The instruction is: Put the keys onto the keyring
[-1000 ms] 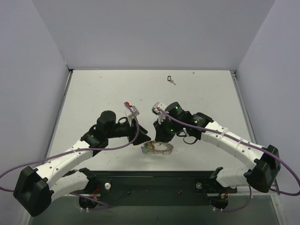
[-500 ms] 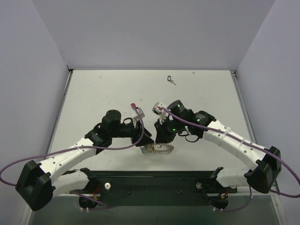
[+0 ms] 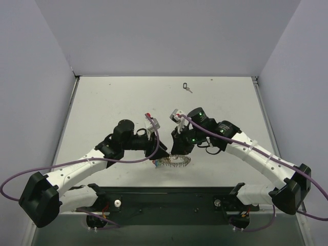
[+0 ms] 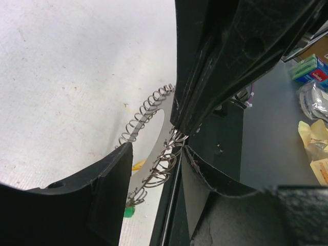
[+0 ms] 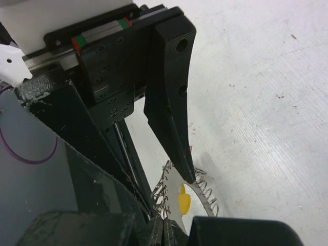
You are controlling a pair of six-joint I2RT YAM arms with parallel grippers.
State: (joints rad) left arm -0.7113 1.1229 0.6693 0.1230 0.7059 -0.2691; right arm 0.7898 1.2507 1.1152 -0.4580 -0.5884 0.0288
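Observation:
The keyring (image 3: 173, 163), a coiled silvery ring, stands tilted near the table's front edge. My right gripper (image 3: 177, 151) (image 5: 171, 229) is shut on its coil. In the left wrist view the right gripper's fingers (image 4: 190, 102) pinch the ring (image 4: 146, 110) from above. My left gripper (image 3: 160, 154) (image 4: 156, 154) is open, its jaws straddling the ring's lower coil. Its finger (image 5: 171, 128) reaches down to the ring (image 5: 207, 197). A yellow key head (image 5: 183, 199) (image 4: 138, 164) and a green one (image 4: 129, 211) hang on the coil. A black-headed key (image 3: 186, 86) lies alone at the far edge.
The black mounting rail (image 3: 169, 197) runs just in front of the ring. Grey walls close in the table on the left, back and right. Purple cables loop off both arms. Boxes and bags (image 4: 312, 72) lie beyond the table.
My left gripper has moved right to the ring and its jaws have narrowed around the coil. The right gripper keeps its hold and has shifted slightly.

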